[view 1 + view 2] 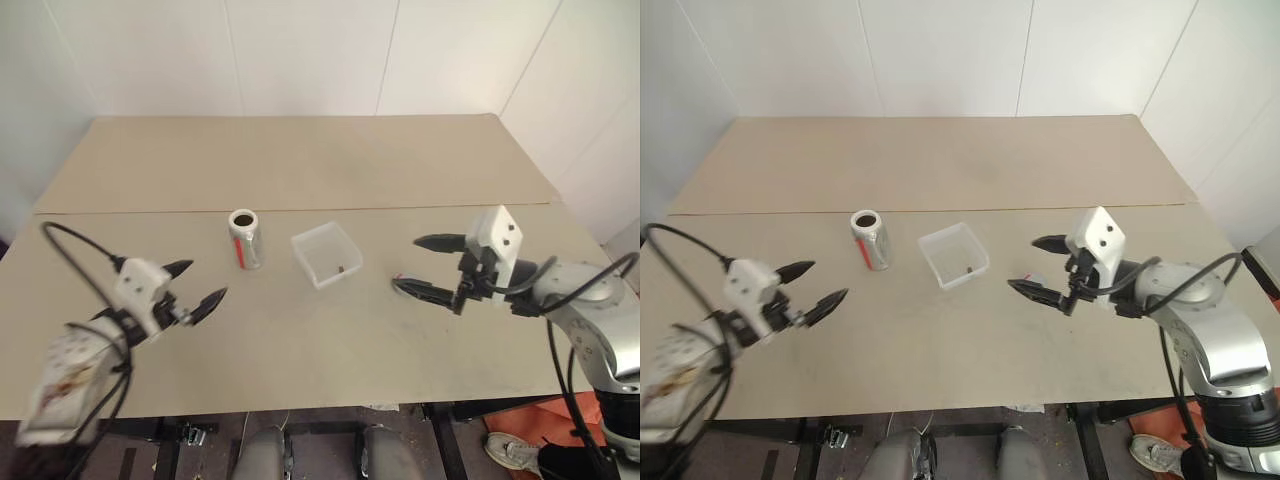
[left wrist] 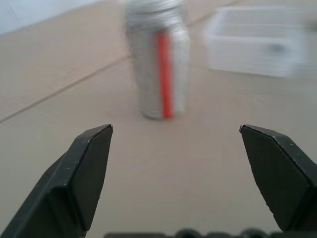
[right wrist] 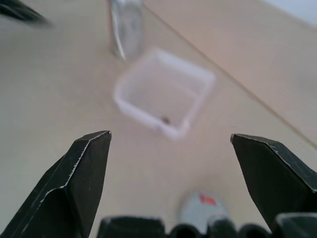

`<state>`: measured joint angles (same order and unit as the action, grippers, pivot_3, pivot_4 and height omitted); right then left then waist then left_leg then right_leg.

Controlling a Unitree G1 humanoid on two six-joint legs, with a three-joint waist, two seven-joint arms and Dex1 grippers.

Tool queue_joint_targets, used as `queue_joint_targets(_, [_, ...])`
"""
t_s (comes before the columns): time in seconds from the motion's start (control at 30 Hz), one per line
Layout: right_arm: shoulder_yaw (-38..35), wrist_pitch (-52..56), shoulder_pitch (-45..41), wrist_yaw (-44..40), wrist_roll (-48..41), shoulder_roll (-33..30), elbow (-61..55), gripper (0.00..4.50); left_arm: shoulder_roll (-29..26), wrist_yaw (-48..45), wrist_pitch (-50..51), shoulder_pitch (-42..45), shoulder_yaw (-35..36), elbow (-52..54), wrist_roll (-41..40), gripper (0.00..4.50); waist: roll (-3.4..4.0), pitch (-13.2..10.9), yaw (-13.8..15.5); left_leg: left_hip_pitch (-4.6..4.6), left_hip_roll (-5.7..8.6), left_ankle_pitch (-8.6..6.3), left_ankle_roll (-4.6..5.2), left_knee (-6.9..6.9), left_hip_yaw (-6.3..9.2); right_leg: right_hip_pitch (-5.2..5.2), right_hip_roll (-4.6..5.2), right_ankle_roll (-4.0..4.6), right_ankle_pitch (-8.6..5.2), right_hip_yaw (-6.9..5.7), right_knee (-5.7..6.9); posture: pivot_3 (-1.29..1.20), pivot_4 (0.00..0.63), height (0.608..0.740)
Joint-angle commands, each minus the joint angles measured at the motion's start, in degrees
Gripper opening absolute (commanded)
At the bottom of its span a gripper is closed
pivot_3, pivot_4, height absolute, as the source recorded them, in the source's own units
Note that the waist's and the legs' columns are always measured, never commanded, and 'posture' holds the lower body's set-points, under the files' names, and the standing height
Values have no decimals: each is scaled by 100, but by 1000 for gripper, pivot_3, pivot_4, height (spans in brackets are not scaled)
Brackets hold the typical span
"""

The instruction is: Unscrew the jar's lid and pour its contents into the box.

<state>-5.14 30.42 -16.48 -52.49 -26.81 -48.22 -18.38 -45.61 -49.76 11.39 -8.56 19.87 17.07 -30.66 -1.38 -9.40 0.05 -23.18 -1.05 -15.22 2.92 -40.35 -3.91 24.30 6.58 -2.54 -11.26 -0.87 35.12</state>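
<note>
The silvery jar [image 1: 245,240] with its red stripe stands upright and uncapped on the table, its dark mouth showing. To its right sits the translucent white box [image 1: 305,243], with a tiny dark bit of the contents [image 1: 342,268] inside. The grey lid [image 3: 203,208] with a red mark lies on the table just under my right gripper [image 1: 410,265], which is open, empty and pointing towards the box. My left gripper [image 1: 205,280] is open and empty, hanging apart from the jar [image 2: 157,64] on its near left and facing it.
The beige table [image 1: 300,160] has a seam running across behind the jar and box. White walls close in at the back and right. A cable loops over my left arm near the table's front left edge.
</note>
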Motion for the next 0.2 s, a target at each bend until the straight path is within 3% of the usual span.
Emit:
queue_joint_targets(0.03, [-142,-445,66,-218,165,-130,81,4500,-229,-499,162,-180,475,682,-558,4487,11,6,51,2,0,0,-1,0,0,-2,0,2,-1,0,-1,0,150,740])
queue_joint_targets(0.2, [-205,-292,240,-83,117,-76,-209,4500,-226,-542,294,-66,474,817,-624,4487,14,8,57,7,0,3,-3,0,-8,-7,-13,35,-21,5,-2,0,150,740])
